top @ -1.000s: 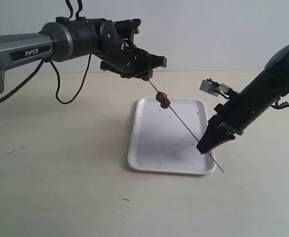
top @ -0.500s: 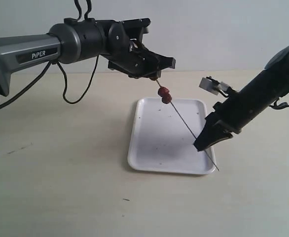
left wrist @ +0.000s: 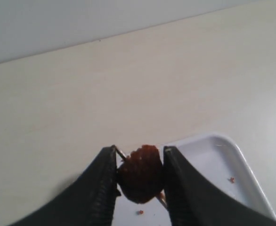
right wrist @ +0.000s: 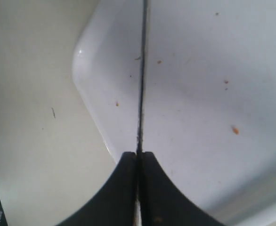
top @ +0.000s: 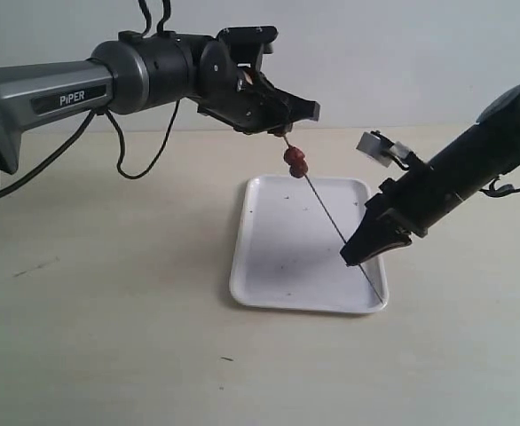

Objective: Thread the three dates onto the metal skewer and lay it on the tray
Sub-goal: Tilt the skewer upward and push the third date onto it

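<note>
A pale beige desk (top: 109, 337) carries a flat white rectangular plastic tray (top: 273, 266) with rounded corners, a low rim and a few dark specks, lying a little right of the middle. Over the tray's near right corner the black right tool (top: 349, 259) points down and left. Its jaws are pressed together on the lower part of a very thin, straight grey metal skewer (top: 326, 213). The right wrist view shows the two fingertips (right wrist: 126, 174) pinched tight on the skewer (right wrist: 141, 70), with the tray (right wrist: 199, 94) beneath. A short length of the skewer sticks out below the grip toward the tray's near right rim; whether its tip touches cannot be told.

From the grip the skewer slants up and away over the tray toward its far edge. Two small, wrinkled, dark red-brown dates (top: 295, 161) sit high on it, touching each other, above the far rim. Just beyond them the black left tool (top: 284, 122) is at the skewer's top end, its jaws narrowly parted around a third date (left wrist: 140, 173). The left wrist view shows that fruit squeezed between both fingers (left wrist: 105, 179), with the skewer (left wrist: 120, 153) showing on either side of it.
</note>
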{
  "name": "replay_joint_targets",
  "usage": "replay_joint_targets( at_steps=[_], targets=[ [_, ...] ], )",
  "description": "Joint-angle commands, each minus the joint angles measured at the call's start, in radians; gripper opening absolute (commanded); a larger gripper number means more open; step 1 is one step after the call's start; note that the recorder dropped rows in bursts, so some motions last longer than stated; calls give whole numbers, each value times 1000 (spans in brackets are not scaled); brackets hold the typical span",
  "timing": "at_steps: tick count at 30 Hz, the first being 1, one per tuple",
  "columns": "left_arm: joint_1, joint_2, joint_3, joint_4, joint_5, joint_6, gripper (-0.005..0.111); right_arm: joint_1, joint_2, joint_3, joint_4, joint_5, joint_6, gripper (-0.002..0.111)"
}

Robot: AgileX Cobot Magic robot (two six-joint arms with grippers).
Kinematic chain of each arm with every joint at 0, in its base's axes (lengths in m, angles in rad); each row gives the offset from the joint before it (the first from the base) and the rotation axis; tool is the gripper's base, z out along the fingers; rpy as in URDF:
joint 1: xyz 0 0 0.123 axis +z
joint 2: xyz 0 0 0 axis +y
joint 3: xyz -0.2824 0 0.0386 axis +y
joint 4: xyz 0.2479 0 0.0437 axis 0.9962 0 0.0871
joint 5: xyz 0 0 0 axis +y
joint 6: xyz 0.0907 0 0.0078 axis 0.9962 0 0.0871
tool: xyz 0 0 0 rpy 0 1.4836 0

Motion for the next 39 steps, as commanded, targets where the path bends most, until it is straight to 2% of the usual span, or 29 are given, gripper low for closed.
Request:
replay_joint_targets(
  at_steps=[1,23,25,29,31,39],
  targets=[
    [-26,-9,1,-9,25,5,33,-1,-13,-4,136,6,-34,0],
    [-57,-9,1,6,36,3,33,-1,-13,-4,239,-112,-40,0],
    [-57,-9,1,6,37,0,36,-1,-13,-4,231,-111,-36,0],
    [-57,-9,1,6,47,0,56,-1,-13,-4,216,-109,-36,0],
    [-57,-9,1,14,47,0,63,-1,-13,-4,211,-103,-36,0],
    [-24,-32,1,21,80,0,62,-1,-13,25,183,-112,-1,0]
  ],
)
